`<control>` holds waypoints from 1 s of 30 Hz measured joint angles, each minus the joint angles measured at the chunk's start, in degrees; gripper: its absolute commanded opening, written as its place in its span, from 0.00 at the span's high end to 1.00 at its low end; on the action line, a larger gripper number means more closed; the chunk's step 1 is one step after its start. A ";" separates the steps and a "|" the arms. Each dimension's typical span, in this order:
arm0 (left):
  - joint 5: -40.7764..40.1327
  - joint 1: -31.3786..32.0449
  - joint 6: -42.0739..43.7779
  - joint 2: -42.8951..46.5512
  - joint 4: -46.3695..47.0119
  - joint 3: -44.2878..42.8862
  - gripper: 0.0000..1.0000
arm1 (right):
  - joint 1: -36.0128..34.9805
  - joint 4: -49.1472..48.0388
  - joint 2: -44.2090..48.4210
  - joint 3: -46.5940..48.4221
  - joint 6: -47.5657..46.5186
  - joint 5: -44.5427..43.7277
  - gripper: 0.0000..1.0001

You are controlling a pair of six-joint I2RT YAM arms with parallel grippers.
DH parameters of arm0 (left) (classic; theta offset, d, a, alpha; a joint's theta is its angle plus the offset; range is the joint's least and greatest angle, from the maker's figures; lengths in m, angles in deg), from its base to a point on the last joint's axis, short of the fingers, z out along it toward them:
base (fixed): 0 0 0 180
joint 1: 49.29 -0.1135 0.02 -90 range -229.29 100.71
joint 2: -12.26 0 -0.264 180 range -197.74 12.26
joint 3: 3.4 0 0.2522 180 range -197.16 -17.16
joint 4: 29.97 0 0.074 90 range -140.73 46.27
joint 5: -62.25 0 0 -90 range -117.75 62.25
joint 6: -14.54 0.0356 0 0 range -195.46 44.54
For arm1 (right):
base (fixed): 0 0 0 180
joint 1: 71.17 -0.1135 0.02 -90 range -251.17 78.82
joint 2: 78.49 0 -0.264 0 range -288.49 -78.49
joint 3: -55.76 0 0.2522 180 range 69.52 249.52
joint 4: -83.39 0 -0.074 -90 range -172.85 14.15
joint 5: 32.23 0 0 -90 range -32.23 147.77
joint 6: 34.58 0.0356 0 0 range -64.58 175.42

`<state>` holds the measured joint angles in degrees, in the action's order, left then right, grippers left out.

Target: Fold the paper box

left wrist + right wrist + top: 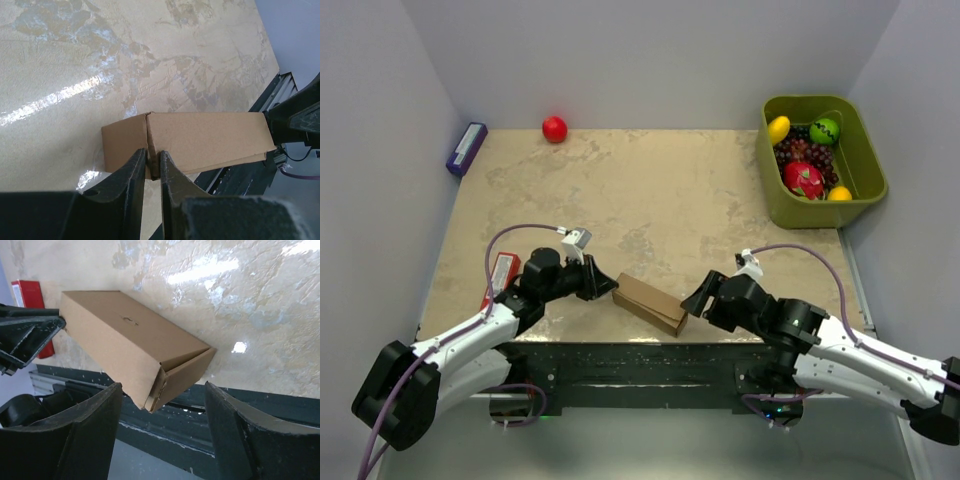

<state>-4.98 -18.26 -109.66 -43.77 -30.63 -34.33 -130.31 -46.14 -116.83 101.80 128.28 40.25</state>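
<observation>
Two hands flank the paper box (650, 303) at the bench's (670, 200) near edge. The left hand (608, 285) is clenched on the box's end flap. The right hand (691, 299) is spread wide, just off the box's other end.

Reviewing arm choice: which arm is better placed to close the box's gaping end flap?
Right: the right gripper, open, faces the paper box's gaping end; the left gripper is clamped on the other end.
</observation>
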 measured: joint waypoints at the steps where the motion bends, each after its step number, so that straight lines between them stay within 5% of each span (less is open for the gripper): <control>1: 0.00 0.00 0.13 0.00 0.00 0.00 0.88 | 0.00 -0.50 -0.59 -0.04 0.02 0.74 0.31; 16: 0.02 0.00 0.66 0.33 -0.31 0.00 0.89 | -1.99 -10.32 -1.53 -6.86 4.26 6.60 0.36; 30: 0.46 -0.70 0.81 0.28 3.26 1.29 0.92 | -2.25 -22.95 -2.56 -13.97 8.11 6.34 0.84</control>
<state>-4.52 -18.96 -108.85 -43.48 -27.37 -33.04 -132.56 -69.09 -119.39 87.83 136.39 46.59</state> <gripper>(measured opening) 0.188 0.399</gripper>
